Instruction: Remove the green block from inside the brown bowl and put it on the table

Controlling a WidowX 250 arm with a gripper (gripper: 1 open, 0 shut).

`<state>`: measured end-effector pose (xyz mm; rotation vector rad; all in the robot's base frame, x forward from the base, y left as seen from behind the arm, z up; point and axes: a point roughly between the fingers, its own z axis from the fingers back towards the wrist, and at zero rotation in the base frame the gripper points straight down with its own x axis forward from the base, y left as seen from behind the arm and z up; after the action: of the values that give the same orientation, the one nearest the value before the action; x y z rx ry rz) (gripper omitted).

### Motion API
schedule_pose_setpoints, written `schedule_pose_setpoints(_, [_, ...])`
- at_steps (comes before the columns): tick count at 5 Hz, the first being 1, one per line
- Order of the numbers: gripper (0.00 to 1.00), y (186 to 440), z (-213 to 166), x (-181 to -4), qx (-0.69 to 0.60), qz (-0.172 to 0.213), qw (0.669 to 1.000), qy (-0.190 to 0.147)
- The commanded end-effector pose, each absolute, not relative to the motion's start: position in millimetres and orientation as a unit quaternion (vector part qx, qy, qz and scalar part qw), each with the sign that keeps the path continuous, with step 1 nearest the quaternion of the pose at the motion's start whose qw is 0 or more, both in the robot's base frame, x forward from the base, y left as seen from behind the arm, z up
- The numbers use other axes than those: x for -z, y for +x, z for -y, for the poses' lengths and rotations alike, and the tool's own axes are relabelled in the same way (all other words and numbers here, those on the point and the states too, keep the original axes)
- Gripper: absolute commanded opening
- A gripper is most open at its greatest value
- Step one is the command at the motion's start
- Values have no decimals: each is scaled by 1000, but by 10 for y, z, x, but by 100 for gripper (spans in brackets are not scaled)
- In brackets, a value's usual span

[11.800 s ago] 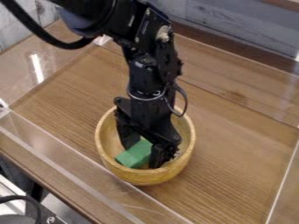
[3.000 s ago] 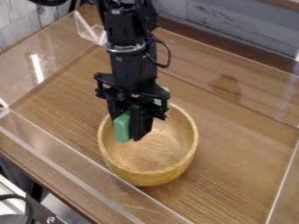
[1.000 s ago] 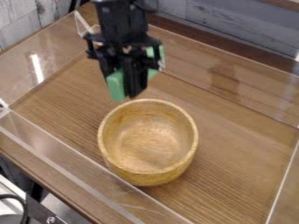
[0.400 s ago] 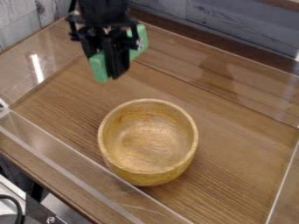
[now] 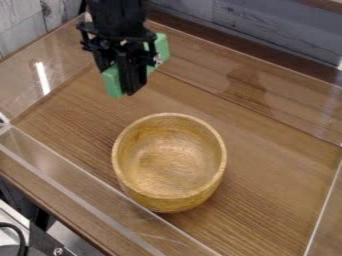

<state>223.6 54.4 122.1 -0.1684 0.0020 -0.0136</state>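
The green block (image 5: 114, 80) hangs in the air above the table (image 5: 267, 115), to the upper left of the brown bowl (image 5: 167, 196). My gripper (image 5: 127, 86) points straight down and is shut on the block, whose green ends stick out on either side of the black fingers (image 5: 132, 72). The round, light wooden bowl sits in the near middle of the table with nothing inside it. A clear gap separates the block from the bowl's rim.
Low clear acrylic walls edge the table, one along the left side (image 5: 30, 62) and one along the front (image 5: 80, 185). A grey panelled wall (image 5: 267, 25) stands behind the far edge. Bare wood-grain surface lies below the gripper and to the bowl's right.
The gripper lifted the green block out of the bowl and carried it left and away from the bowl; over the last half second it hardly moved. The bowl stayed put.
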Motion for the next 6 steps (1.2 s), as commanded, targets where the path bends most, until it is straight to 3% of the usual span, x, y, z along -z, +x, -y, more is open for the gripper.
schedule_pose_setpoints(1, [0, 2312, -587, -1258, 15, 21, 997, -69])
schedule_pose_setpoints(6, [0, 2460, -664, -978, 13, 36, 998, -46])
